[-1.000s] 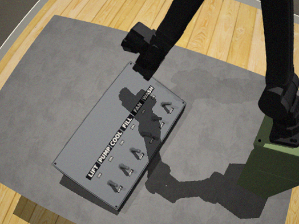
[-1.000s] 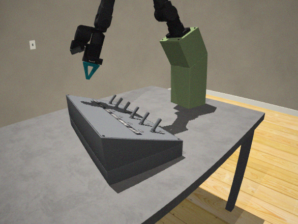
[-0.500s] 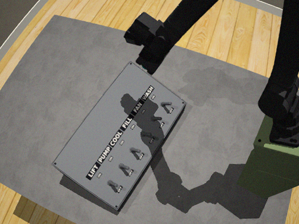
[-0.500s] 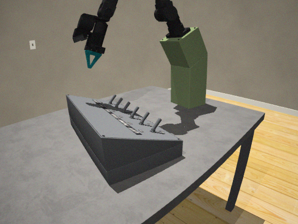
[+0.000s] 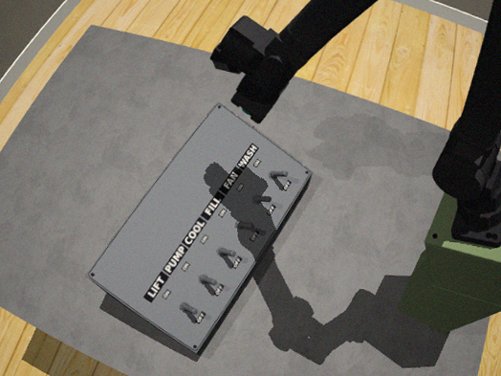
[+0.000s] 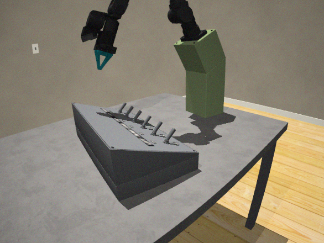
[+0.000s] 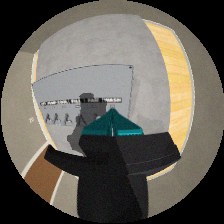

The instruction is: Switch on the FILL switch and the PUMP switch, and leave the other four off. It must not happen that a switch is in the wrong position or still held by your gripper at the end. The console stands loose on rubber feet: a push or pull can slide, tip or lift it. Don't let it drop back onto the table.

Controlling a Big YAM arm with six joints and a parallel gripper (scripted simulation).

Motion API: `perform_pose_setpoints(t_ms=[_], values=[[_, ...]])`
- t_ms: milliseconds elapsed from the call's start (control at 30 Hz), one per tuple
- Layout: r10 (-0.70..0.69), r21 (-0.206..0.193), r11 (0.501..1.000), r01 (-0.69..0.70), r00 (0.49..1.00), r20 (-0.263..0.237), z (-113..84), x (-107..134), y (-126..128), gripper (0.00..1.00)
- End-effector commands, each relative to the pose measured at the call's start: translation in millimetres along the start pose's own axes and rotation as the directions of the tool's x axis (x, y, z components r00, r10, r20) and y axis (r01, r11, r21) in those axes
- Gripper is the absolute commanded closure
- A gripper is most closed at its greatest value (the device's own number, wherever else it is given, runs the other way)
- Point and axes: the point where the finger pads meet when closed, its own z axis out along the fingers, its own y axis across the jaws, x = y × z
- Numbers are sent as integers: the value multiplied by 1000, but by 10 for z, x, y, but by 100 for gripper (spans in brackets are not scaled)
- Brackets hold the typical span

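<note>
Overhead, we see the console (image 5: 147, 237) lying at an angle on the grey table (image 5: 68, 153), its six toggles in a row, the PUMP switch (image 5: 209, 280) second from the near end and the FILL switch (image 5: 248, 226) fourth, all leaning toward their off marks. Farther right and well above the console's far corner, our gripper (image 6: 101, 61) hangs with its teal fingers pressed together on nothing, and rightmost stands the green pedestal (image 5: 471, 265).

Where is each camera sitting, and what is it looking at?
Top: high above, looking down on the console, with the arm and gripper.
Exterior: beside the table, looking across at the console's sloped front, the gripper shut on nothing above it.
Wrist: on the arm, looking past the closed teal fingers down at the console.
All three share the console's six switches.
</note>
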Motion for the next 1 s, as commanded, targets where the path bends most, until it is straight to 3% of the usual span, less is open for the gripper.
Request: perform_pose_setpoints(t_ms=[0,133,167,233,267,400,500,567,633,967], values=[[2,-12,1000,-1,1000,10,34,1,95,100],[5,-14,1000,-5,1000,-6,175,447,549,100],[5,-14,1000,-5,1000,-6,175,447,549,100],[5,-14,1000,-5,1000,-13,206,819,866,100],[5,-14,1000,-5,1000,-13,206,819,866,100],[3,-14,1000,-3,1000,-7,85,1547,1322,100],[1,-15,1000,-1,1000,4,-25,1835,1439,100],[1,-15,1000,-1,1000,4,-25,1835,1439,100],[33,-11,999,-33,998,44,-48,1700,1423,100],[12,-20,1000,-11,1000,21,-56,1819,1462,100]])
